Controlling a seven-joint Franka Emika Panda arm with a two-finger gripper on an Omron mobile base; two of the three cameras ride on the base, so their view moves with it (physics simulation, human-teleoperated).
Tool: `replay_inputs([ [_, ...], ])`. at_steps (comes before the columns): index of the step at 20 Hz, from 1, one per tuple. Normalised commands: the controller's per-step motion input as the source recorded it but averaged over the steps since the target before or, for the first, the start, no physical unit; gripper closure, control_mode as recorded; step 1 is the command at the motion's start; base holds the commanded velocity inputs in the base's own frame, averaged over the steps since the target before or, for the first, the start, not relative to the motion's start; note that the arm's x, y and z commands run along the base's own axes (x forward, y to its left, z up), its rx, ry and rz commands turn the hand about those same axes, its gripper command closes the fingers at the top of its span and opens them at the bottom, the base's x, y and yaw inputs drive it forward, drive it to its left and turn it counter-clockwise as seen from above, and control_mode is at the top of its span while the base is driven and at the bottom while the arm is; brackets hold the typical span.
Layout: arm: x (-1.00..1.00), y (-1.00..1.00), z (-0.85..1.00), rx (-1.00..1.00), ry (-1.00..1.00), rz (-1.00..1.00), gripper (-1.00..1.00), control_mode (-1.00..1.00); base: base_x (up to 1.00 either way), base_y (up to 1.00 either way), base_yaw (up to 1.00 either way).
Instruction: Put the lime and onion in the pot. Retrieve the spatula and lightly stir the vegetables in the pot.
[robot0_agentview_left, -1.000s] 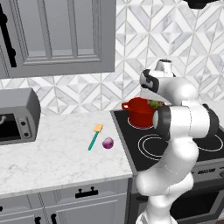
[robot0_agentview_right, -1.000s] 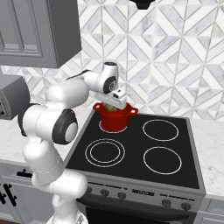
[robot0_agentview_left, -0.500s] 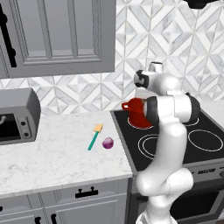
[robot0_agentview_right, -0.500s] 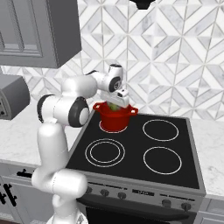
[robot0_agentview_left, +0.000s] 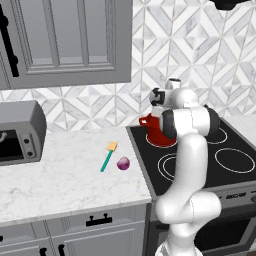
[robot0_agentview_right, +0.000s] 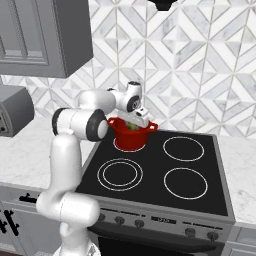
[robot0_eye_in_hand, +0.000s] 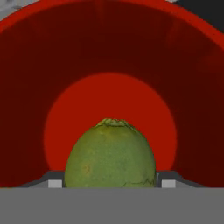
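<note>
The arm reached over the stove (robot0_agentview_right: 210, 200), its gripper (robot0_agentview_right: 133, 124) pointing down into the red pot (robot0_agentview_right: 131, 138) and grasping the lime (robot0_eye_in_hand: 110, 155) between its fingers above the pot's floor.

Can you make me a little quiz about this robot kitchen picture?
1. True or false: the purple onion is already inside the red pot.
2. What green thing sits between the fingers of the tool, right above the pot's bottom? A) a lime B) a pea C) a leaf
3. Fill in: the teal-handled spatula lies on the white ______, right beside the onion.

Key
1. False. The onion is on the counter, left of the stove.
2. A. It is the lime, and the tool is closed on it.
3. counter
</note>
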Motion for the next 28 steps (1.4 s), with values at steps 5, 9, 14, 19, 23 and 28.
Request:
replay_inputs([
  [5, 0.02, 0.05, -0.19, 0.0, -0.04, 0.0, 1.0, -1.0, 0.0, 0.0, 0.0],
  [9, 0.0, 0.16, -0.18, 0.0, -0.06, 0.0, -1.0, -1.0, 0.0, 0.0, 0.0],
  [14, 0.03, 0.1, 0.0, 0.0, -0.06, 0.0, -1.0, -1.0, 0.0, 0.0, 0.0],
  [19, 0.01, 0.0, 0.0, 0.0, -0.03, 0.0, -1.0, -1.0, 0.0, 0.0, 0.0],
  [23, 0.02, 0.0, 0.11, 0.0, -0.11, 0.0, -1.0, -1.0, 0.0, 0.0, 0.0],
  [28, -0.31, 0.11, 0.79, 0.0, -0.18, 0.0, -1.0, -1.0, 0.0, 0.0, 0.0],
])
